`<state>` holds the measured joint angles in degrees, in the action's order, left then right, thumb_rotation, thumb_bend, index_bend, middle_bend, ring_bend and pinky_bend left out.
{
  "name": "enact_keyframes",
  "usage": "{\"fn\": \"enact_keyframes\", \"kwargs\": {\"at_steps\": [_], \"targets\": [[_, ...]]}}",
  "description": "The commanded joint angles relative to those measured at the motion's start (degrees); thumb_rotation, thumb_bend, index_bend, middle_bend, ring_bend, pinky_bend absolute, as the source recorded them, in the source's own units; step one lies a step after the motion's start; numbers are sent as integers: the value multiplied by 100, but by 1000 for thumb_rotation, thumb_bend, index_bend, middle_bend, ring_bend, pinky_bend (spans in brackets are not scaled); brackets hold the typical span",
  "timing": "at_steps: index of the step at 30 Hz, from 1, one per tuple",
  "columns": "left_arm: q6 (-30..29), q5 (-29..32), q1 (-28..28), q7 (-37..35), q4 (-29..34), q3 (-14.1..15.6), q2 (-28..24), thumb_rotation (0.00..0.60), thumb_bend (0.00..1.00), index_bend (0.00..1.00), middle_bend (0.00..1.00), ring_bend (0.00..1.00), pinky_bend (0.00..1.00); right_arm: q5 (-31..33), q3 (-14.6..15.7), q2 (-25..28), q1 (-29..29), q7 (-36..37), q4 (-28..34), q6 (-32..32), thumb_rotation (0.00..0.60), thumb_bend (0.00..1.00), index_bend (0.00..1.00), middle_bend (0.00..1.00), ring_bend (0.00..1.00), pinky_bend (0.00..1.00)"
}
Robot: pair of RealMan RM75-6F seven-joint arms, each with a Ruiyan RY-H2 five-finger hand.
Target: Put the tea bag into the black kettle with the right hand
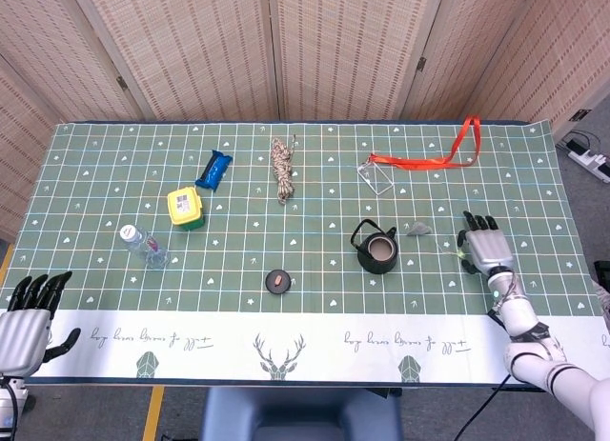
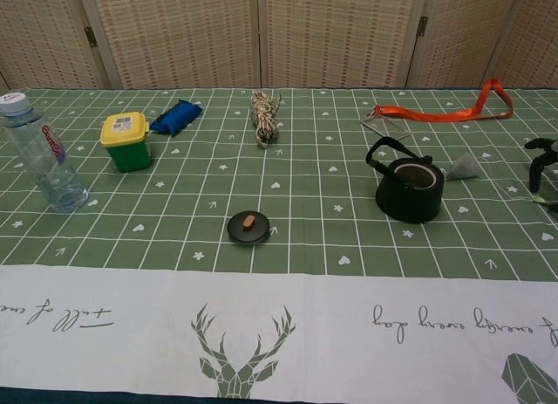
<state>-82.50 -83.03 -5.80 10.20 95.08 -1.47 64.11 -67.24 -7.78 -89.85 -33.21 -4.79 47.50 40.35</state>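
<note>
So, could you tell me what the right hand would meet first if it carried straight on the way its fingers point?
Probably the orange lanyard: the right hand points toward the table's far edge, passing beside the tea bag; depth is unclear.

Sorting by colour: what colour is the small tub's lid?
Yellow, on a green tub; clearest in chest view.

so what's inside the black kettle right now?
Lid's off. The black kettle shows only a pale brownish interior, no tea bag; its bottom isn't clear. The tea bag lies on the cloth beside it; the lid lies apart.
</note>
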Motion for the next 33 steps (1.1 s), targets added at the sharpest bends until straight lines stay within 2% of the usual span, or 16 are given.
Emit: {"fn": "enact_keyframes", "kwargs": {"at_steps": [1, 33], "targets": [[14, 3, 0, -18, 1, 2, -5, 600, 267, 0, 78, 44, 34, -18, -6, -22, -13, 34, -25, -5, 600, 373, 392, 0, 0, 0], [14, 3, 11, -5, 0, 5, -7, 600, 267, 0, 78, 43, 34, -9, -8, -131, 21, -58, -172, 17, 600, 372, 542, 0, 0, 0]]}}
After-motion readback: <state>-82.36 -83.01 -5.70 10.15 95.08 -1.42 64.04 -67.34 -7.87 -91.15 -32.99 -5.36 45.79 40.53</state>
